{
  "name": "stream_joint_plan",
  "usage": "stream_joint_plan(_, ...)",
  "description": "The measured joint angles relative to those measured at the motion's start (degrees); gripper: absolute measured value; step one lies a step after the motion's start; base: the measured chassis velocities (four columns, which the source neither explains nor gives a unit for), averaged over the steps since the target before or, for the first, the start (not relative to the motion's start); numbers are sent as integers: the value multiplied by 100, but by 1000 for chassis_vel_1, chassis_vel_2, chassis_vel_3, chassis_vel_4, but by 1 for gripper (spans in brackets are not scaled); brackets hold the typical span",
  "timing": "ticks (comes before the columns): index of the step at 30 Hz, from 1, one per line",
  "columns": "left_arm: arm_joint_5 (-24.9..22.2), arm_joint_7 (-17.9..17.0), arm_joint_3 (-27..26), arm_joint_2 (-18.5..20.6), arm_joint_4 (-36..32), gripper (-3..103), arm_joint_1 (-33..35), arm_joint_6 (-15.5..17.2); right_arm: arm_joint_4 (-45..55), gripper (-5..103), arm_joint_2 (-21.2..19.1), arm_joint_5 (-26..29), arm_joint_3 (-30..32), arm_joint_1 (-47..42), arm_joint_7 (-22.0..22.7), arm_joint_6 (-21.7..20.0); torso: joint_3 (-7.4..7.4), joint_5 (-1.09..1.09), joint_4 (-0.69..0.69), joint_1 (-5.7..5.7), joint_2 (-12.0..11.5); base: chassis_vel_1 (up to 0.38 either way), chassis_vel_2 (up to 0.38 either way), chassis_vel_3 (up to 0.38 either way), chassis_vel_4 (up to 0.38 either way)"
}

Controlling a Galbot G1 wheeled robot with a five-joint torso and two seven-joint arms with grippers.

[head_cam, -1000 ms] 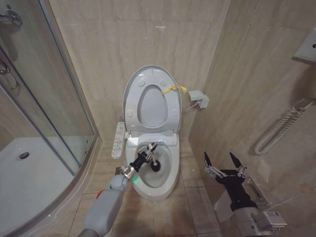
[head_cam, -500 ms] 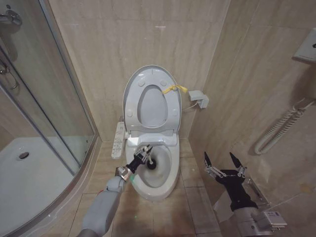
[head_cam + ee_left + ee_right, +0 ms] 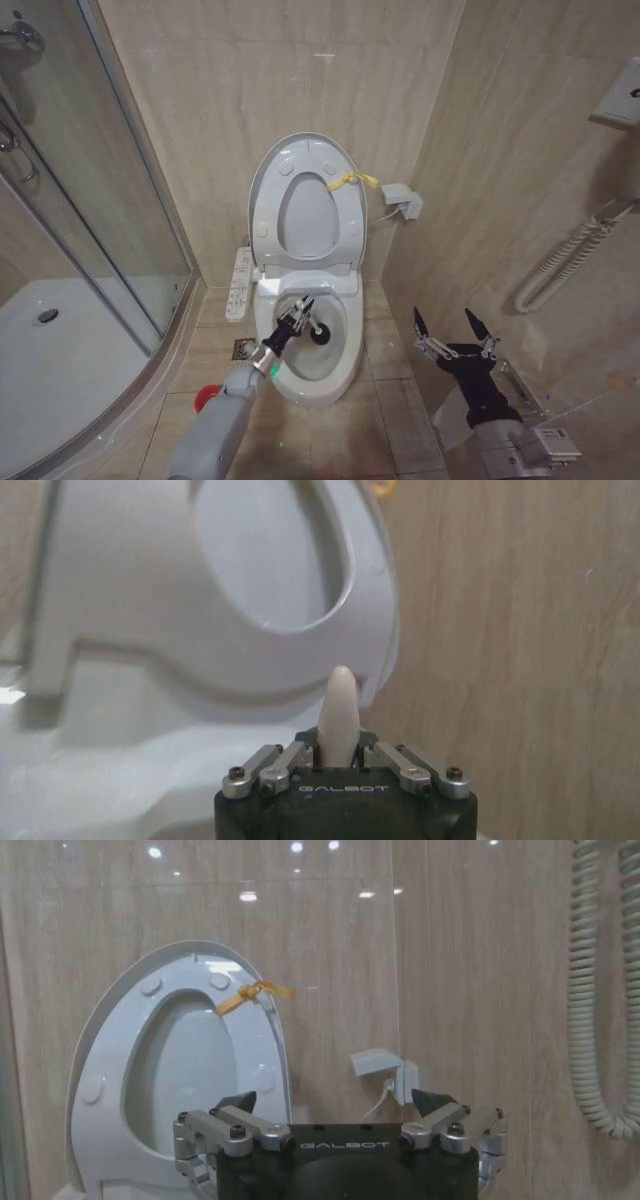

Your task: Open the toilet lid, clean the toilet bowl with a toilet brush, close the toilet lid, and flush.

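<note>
Head view: beige tiled walls (image 3: 250,90) surround the toilet bowl (image 3: 335,365).

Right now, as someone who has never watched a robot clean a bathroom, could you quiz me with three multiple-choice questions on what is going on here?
1. Where is the toilet brush's bristle head?
A. inside the toilet bowl
B. on the floor tiles
C. in the shower tray

2. What colour is the strap on the toilet lid?
A. blue
B. yellow
C. black

3. How is the right gripper?
A. shut on the brush
B. open and empty
C. pressing the lid

Answers:
1 A: the left gripper holds the brush's dark head inside the bowl.
2 B: a yellow strap is tied at the rim.
3 B: its fingers are spread, off to the right of the toilet.
</note>
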Motion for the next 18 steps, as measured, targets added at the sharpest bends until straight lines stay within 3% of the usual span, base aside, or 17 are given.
stream_joint_plan(3, -101, -73, 50, 79, -263, 22, 101, 106, 0, 100, 0, 0, 0, 0, 0, 0, 1, -2, -1, 0, 0, 0, 0, 0, 0)
stream_joint_plan(6, -701, -287, 326, 200, -1244, 22, 352, 440, 0, 100, 0, 0, 0, 0, 0, 0, 1, -2, -8, 1, -1, 0, 0, 0, 0)
stream_joint_plan(11, -1022, -514, 486, 254, -2015, 22, 658, 720, 0, 100, 0, 0, 0, 0, 0, 0, 1, -1, -4, 0, 0, 0, 0, 0, 0)
stream_joint_plan(17, -663, -506, 384, 209, -1687, 22, 732, 570, 1, 100, 0, 0, 0, 0, 0, 0, 0, -2, -4, 0, 0, 0, 0, 0, 0)
stream_joint_plan(18, -346, -426, 260, 174, -1313, 22, 685, 394, 0, 100, 0, 0, 0, 0, 0, 0, 1, -2, -2, 0, 0, 0, 0, 0, 0)
